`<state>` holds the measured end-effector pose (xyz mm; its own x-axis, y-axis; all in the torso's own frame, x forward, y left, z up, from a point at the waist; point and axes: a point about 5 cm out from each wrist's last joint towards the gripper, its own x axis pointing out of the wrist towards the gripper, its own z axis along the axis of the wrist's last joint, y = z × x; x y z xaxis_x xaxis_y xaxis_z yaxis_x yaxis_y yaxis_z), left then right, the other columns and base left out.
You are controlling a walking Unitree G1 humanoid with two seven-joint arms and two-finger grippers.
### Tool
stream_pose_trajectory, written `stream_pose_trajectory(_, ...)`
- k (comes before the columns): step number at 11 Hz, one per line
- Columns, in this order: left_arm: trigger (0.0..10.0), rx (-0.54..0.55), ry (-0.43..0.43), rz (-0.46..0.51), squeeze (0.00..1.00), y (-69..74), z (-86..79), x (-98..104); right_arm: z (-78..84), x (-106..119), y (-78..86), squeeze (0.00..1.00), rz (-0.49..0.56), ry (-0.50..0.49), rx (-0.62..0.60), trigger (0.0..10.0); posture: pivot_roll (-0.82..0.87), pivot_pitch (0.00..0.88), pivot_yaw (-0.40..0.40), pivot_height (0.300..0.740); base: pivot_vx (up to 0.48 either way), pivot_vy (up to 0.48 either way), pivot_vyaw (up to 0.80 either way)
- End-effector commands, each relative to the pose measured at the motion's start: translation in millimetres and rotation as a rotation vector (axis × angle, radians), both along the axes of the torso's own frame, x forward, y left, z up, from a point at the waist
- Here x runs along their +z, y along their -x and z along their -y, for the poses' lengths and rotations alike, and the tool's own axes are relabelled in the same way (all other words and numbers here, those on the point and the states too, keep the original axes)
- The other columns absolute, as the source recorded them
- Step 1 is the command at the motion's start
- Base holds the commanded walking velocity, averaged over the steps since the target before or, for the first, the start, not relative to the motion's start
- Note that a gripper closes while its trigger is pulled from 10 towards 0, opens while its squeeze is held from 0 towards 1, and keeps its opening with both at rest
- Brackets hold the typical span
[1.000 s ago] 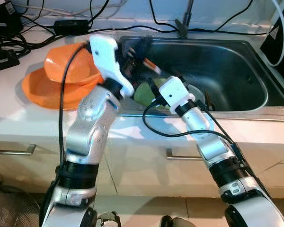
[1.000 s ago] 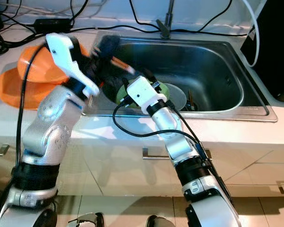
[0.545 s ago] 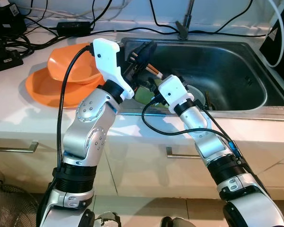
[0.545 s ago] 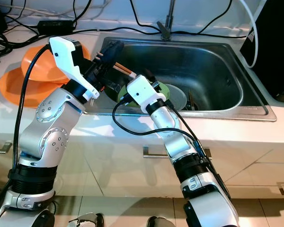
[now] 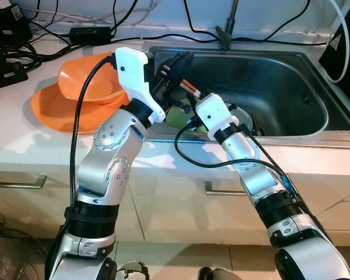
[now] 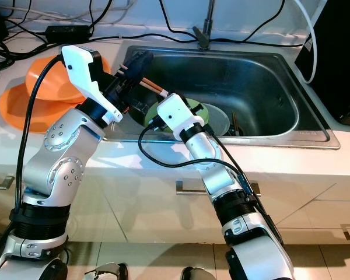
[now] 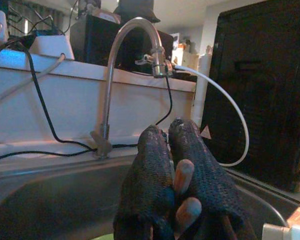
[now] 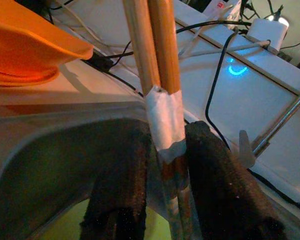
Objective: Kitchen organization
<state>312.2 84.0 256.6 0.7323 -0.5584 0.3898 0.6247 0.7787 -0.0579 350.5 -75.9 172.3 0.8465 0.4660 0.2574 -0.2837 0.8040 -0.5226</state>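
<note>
left gripper (image 5: pixel 178 61) is clamped on a pair of taped orange-brown wooden chopsticks (image 5: pixel 188 86), held over the near-left corner of the stainless steel sink (image 5: pixel 291 76). right gripper (image 8: pixel 162 195) straddles the same chopsticks, fingers (image 8: pixel 217 185) not pressed shut. green plate (image 6: pixel 201 111) lies in the sink below, stacked orange plastic bowls (image 5: pixel 76 87) left of the sink. risk: mistimed handover, with the left letting go before the right closes, would drop the chopsticks into the sink.

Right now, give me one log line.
left end effector: shut on chopsticks | right end effector: around chopsticks | over sink
</note>
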Motion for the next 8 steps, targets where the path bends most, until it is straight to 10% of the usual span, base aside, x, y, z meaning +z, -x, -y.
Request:
stream_pose_trajectory(1,10.0,-0.009,0.013,0.001,0.00,2.1,0.3,1.8,1.2,6.2,-2.3,0.00,0.018,-0.019,-0.005,0.0,0.12,0.070,-0.012,0.740,0.000,0.000,0.00)
stream_pose_trajectory(5,10.0,0.000,0.036,-0.017,0.07,0.0,-1.5,2.1,1.1,6.9,-3.4,0.00,0.020,-0.022,-0.006,0.0,0.12,0.078,-0.013,0.740,0.000,0.000,0.00)
stream_pose_trajectory(6,10.0,-0.009,0.063,-0.028,1.00,-0.5,-1.8,2.4,1.1,6.7,-3.5,0.00,0.020,-0.023,-0.008,0.0,0.12,0.079,-0.014,0.740,0.000,0.000,0.00)
stream_pose_trajectory(8,10.0,0.002,0.071,-0.032,1.00,-0.9,-3.0,2.6,0.9,6.3,-3.5,0.00,0.019,-0.025,-0.008,0.0,0.12,0.079,-0.013,0.740,0.000,0.000,0.00)
